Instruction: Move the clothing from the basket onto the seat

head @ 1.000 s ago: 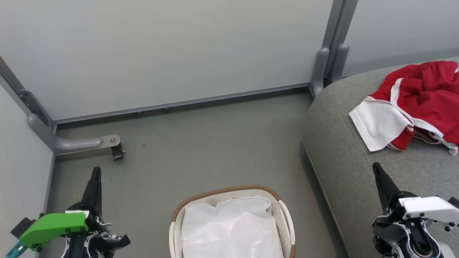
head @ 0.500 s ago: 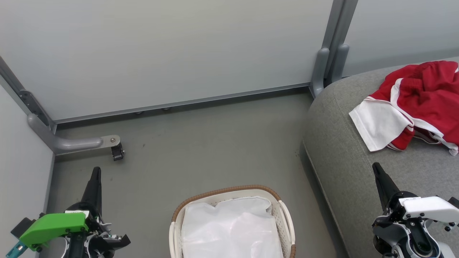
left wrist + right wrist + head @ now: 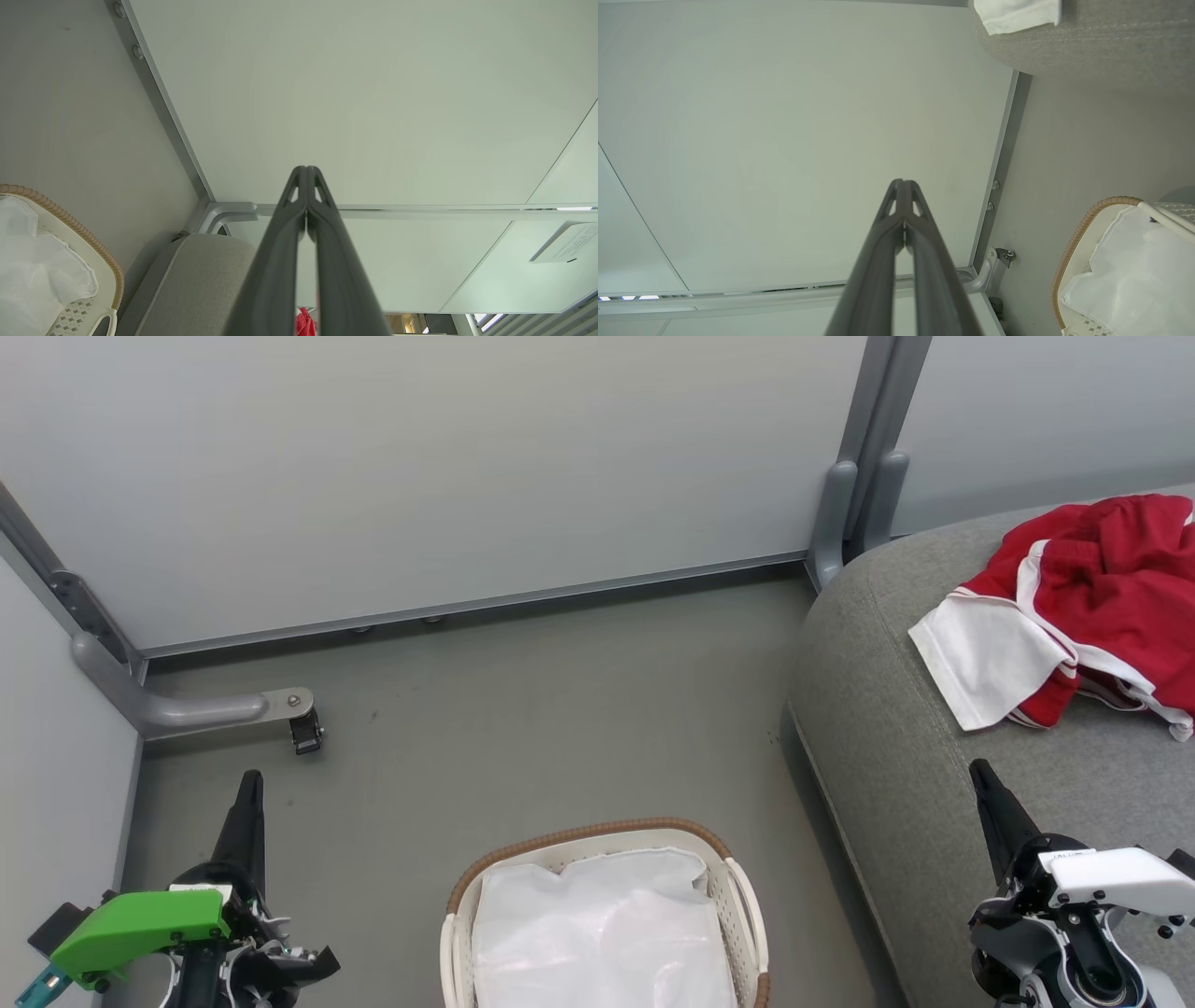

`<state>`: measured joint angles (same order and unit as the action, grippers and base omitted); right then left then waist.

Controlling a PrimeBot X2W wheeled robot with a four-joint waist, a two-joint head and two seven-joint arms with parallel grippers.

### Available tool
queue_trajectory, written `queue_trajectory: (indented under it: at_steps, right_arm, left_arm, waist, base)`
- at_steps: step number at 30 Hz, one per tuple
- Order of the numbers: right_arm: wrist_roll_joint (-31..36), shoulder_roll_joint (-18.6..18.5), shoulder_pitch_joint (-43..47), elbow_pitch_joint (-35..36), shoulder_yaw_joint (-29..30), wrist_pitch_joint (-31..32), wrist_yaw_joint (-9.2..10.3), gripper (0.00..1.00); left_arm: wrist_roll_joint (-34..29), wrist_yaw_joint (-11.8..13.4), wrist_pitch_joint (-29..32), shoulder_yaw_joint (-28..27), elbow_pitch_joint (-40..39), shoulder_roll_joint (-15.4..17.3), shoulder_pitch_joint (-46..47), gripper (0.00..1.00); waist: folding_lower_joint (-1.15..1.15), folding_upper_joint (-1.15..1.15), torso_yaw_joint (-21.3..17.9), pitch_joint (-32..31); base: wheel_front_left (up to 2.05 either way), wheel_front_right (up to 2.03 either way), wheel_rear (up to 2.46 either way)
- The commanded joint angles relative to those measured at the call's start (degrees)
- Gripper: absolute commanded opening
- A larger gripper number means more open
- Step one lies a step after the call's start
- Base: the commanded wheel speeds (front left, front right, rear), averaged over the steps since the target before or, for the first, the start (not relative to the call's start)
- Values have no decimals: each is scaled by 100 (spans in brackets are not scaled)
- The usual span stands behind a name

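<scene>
Nothing has moved in the last second: both my arms, the basket (image 3: 579, 833) and the clothing (image 3: 1102, 588) sit just as they did. My left jaws are pressed shut and empty, low on my left above the floor (image 3: 523, 709). My right jaws are shut and empty too, above the front of the seat (image 3: 896, 737). The red and white clothing lies heaped on the seat, well apart from the basket, which stands on the floor and holds a white liner (image 3: 597, 933).
</scene>
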<state>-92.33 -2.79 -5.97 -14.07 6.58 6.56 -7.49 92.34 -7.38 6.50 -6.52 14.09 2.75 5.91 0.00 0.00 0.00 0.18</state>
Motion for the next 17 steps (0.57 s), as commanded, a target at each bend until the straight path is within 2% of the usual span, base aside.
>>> queue_trajectory:
  at_steps: [1,17]
  right_arm:
    - [-11,-22,-41,19,13,18,0,0]
    - [-10,-22,-41,19,14,19,0,0]
  left_arm:
    - [16,-26,26,-13,-12,23,66,0]
    - [16,-26,25,-13,-12,23,66,0]
  waist:
    - [0,0,0,0]
    - [0,0,0,0]
  base:
    - [0,0,0]
    - [0,0,0]
